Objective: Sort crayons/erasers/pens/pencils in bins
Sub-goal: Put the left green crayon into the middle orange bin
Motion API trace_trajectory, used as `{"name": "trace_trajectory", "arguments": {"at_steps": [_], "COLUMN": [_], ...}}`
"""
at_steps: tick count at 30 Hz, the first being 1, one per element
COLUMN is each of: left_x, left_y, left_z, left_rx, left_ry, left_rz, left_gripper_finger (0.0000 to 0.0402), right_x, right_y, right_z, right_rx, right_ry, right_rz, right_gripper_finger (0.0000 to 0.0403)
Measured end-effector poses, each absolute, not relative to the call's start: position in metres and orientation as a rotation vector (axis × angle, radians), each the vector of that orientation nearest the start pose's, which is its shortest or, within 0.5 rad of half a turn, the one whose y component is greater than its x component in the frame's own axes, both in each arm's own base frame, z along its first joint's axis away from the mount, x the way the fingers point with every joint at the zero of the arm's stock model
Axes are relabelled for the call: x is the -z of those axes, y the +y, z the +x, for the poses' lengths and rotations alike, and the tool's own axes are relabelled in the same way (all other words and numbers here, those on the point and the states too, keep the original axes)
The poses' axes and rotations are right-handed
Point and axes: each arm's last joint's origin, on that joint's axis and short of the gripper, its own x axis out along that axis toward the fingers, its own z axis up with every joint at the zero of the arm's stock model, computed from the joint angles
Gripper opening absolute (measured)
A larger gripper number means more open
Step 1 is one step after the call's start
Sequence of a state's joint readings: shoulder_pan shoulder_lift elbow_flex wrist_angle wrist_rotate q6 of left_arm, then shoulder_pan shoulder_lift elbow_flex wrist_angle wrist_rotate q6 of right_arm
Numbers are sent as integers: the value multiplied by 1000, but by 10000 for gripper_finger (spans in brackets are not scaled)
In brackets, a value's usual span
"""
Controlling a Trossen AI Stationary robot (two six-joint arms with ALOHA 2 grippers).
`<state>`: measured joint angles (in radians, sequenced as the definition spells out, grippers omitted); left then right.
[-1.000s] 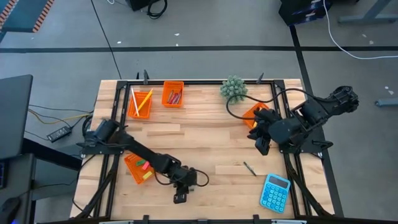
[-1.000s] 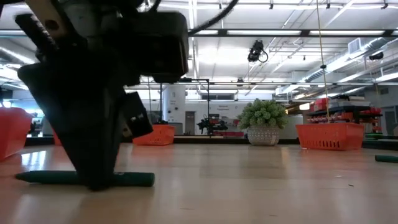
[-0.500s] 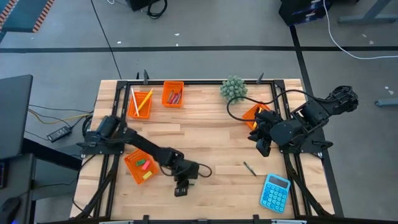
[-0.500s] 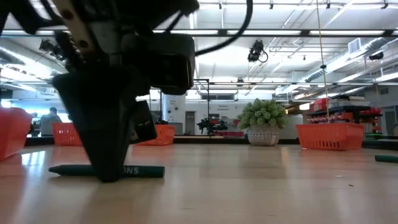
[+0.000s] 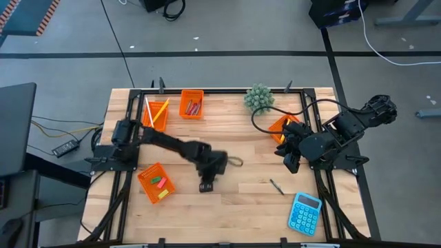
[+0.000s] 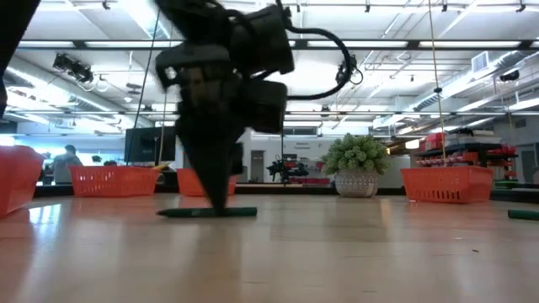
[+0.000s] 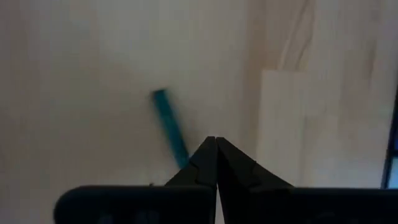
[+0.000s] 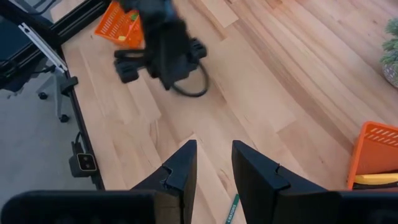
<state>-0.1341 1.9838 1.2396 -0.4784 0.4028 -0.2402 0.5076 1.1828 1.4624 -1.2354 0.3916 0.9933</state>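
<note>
1. Wooden planks form the table (image 5: 234, 207); its front part carries a blue calculator (image 5: 304, 213) with pale keys and a thin dark stick (image 5: 276, 186), too small to identify as pen or crayon.
2. Left gripper (image 5: 206, 184) stands near the table's middle, fingers pressed together and pinching a green crayon (image 6: 210, 213). In the low view the crayon lies level at the fingertips; whether it touches the wood cannot be determined. In the left wrist view the closed fingers (image 7: 214, 163) hide one end of the crayon (image 7: 170, 127).
3. Orange mesh bin (image 5: 154, 183) sits just beside the left arm, holding small pink, green and yellow erasers (image 5: 159, 183).
4. Right gripper (image 8: 212, 163) waits at the table's right side, fingers spread apart and holding nothing; an orange bin (image 5: 280, 128) is partly hidden behind it.
5. Along the far edge stand two further orange bins: one (image 5: 157, 114) with long yellow pencils (image 5: 158, 112), one (image 5: 192, 104) with short reddish sticks.
6. A green potted plant (image 5: 259, 98) stands farthest back.
</note>
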Motion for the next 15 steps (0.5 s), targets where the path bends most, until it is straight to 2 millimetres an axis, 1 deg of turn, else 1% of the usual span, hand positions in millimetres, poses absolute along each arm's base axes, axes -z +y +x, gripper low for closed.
{"name": "trace_trajectory", "arguments": {"at_steps": [3, 7, 10, 13, 15], "left_x": [-154, -176, -190, -192, -191], "left_y": [-50, -34, -19, -4, 10], "left_z": [379, 379, 371, 360, 350], "left_rx": [360, 398, 396, 336, 224], "left_ry": [1276, 1307, 1393, 1509, 1598], "left_rz": [-327, -275, -264, -236, -225], "left_gripper_finger": [15, 38, 45, 47, 48], "right_x": [-396, -396, -396, -396, -397], "right_y": [84, 85, 84, 84, 83], "right_z": [175, 175, 175, 175, 175], "right_rx": [319, 319, 320, 339, 363], "right_ry": [811, 810, 809, 791, 769], "right_rz": [518, 522, 521, 513, 506], "right_gripper_finger": [107, 107, 107, 107, 107]}}
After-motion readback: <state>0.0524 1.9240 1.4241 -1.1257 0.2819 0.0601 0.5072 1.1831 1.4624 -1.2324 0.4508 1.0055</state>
